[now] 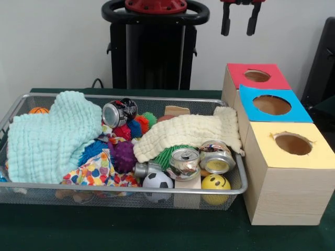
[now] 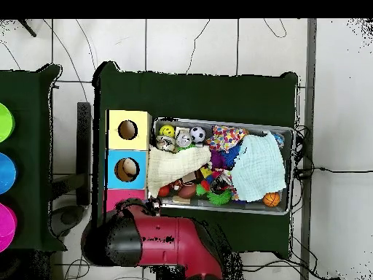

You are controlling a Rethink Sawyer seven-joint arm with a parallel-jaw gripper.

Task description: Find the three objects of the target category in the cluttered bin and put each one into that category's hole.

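Note:
The wire mesh bin (image 1: 15,112) is full of clutter; it also shows in the overhead view (image 2: 288,131). One dotted white cloth (image 1: 97,171) lies at its front, between the mint-green cloth (image 1: 49,138) and a purple spiky ball; the overhead view shows it too (image 2: 227,137). I see no other dotted cloth; much is hidden under the mint and cream cloths (image 1: 188,130). The yellow-faced box's hole (image 1: 293,144) is nearest the camera, also seen from overhead (image 2: 127,130). My gripper (image 1: 239,23) hangs open and empty, high above the red-faced box.
The blue-faced box (image 1: 271,104) and red-faced box (image 1: 257,76) stand behind the yellow one. The bin also holds crushed cans (image 1: 183,162), a smiley ball (image 1: 215,183), a soccer ball (image 1: 157,181) and a basketball (image 2: 271,199). The arm (image 2: 167,244) covers part of the red box from overhead.

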